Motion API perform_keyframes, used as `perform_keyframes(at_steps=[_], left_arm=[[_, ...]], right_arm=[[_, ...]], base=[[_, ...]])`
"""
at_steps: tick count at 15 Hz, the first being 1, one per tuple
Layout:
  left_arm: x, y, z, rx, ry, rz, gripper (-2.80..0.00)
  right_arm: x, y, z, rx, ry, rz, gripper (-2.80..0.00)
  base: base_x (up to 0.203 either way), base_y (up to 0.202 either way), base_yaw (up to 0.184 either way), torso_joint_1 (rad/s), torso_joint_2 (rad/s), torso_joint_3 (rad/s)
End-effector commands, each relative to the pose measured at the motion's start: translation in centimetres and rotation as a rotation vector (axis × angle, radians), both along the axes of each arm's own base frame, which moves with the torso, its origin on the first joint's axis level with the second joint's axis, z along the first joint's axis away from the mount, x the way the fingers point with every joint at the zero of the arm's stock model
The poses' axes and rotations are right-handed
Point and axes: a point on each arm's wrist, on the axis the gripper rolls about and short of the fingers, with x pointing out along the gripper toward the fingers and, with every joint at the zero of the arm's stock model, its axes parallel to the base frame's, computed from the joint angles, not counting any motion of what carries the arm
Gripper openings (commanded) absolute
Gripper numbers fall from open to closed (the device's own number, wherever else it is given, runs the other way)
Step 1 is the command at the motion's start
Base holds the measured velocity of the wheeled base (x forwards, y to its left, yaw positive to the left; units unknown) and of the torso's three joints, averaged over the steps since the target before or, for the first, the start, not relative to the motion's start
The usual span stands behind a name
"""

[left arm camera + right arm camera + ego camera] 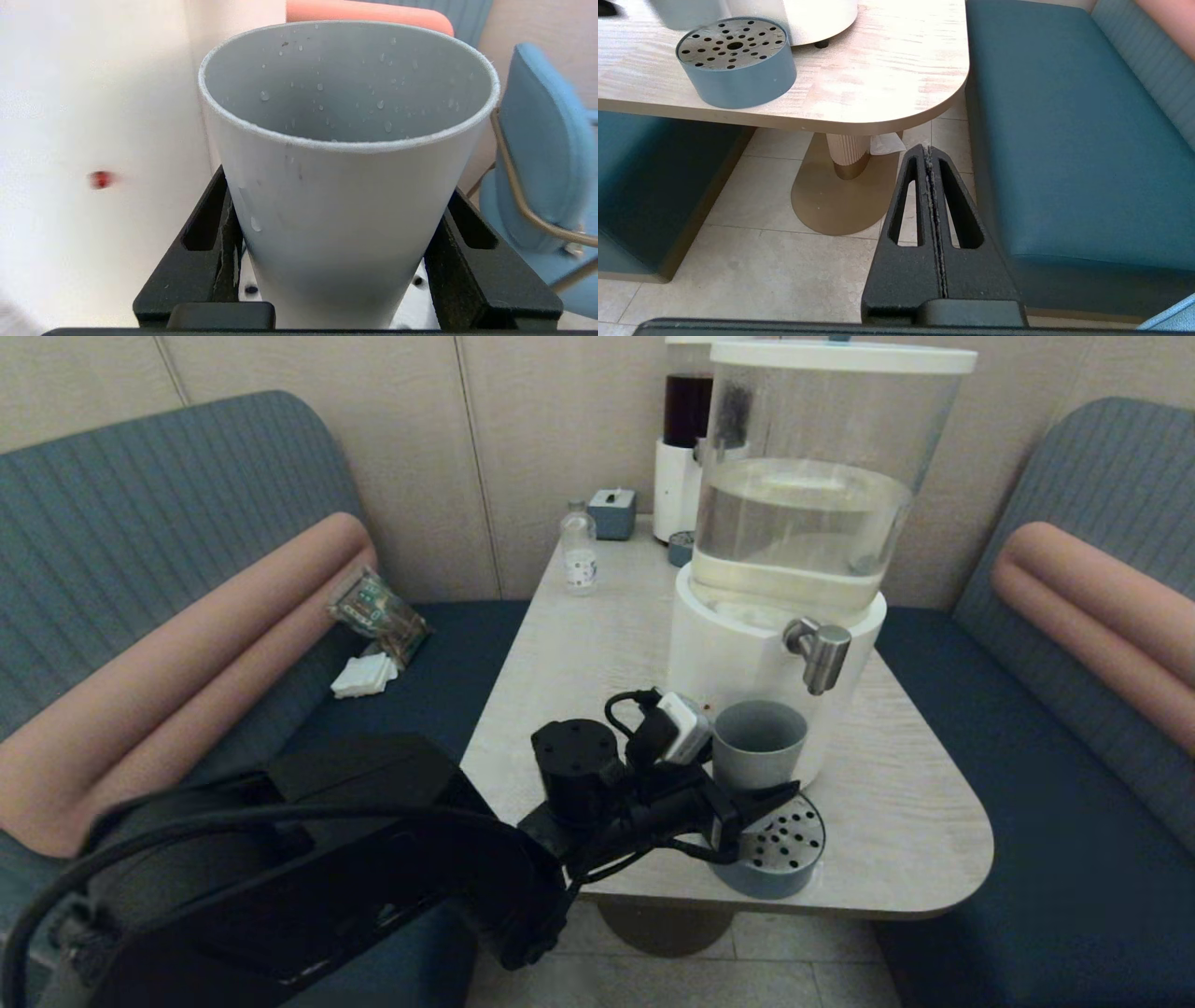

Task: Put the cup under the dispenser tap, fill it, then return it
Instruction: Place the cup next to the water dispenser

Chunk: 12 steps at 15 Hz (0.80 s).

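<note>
Blue booth seats (168, 523) with salmon bolsters flank a pale wood tabletop (915, 821) set against a beige panelled wall.

On the tabletop stands the big dispenser (794, 569), a clear tank of water on a white base. Its brushed-steel dispenser tap (820, 653) juts from the front of the base, nozzle pointing down. Behind it by the wall stands a slimmer dark-tank dispenser (686, 439), with a small grey box (612, 512) to its left.

The left arm reaches across from the robot's left, and the left gripper (758, 795) has its jaws spread around the lower body of the cup (758, 742), one black finger (205, 261) on each side, pressed against its wall. The grey-blue cup is upright, beside the white base, left of and lower than the tap, not yet directly beneath the nozzle. Water droplets cling to its inner wall. It sits just above the round blue-grey tray (794, 873) with a perforated metal top near the front edge.

A small clear bottle (579, 553) stands far back on the tabletop.

The right gripper (930, 154) hangs low beside the tabletop over the tiled floor (756, 205), its jaws closed together with nothing between them.
</note>
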Motion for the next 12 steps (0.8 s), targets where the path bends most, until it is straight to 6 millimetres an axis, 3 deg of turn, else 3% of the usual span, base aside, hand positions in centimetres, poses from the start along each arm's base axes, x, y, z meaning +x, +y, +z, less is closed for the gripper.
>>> perform_keyframes(at_steps=[1, 3, 8, 12], left_arm=[[-1.1, 1.6, 2.4, -0.026, -0.029, 0.007, -2.80], [-1.0, 4.3, 3.0, -0.040, -0.044, 0.061, -2.80], [2.1, 11.8, 3.5, -0.045, -0.059, 0.257, -2.80], [5.2, 16.0, 2.3, -0.029, -0.054, 0.354, -2.80]], right_arm=[[0.0, 0.0, 0.0, 0.000, 0.002, 0.000, -2.80], [0.0, 0.0, 0.0, 0.000, 0.002, 0.000, -2.80], [0.0, 0.0, 0.0, -0.001, 0.002, 0.000, -2.80], [0.0, 0.0, 0.0, 0.000, 0.002, -0.001, -2.80]], base=[[0.000, 0.000, 0.000, 0.000, 0.00, 0.000], [0.000, 0.000, 0.000, 0.000, 0.00, 0.000], [0.000, 0.000, 0.000, 0.000, 0.00, 0.000], [0.000, 0.000, 0.000, 0.000, 0.00, 0.000]])
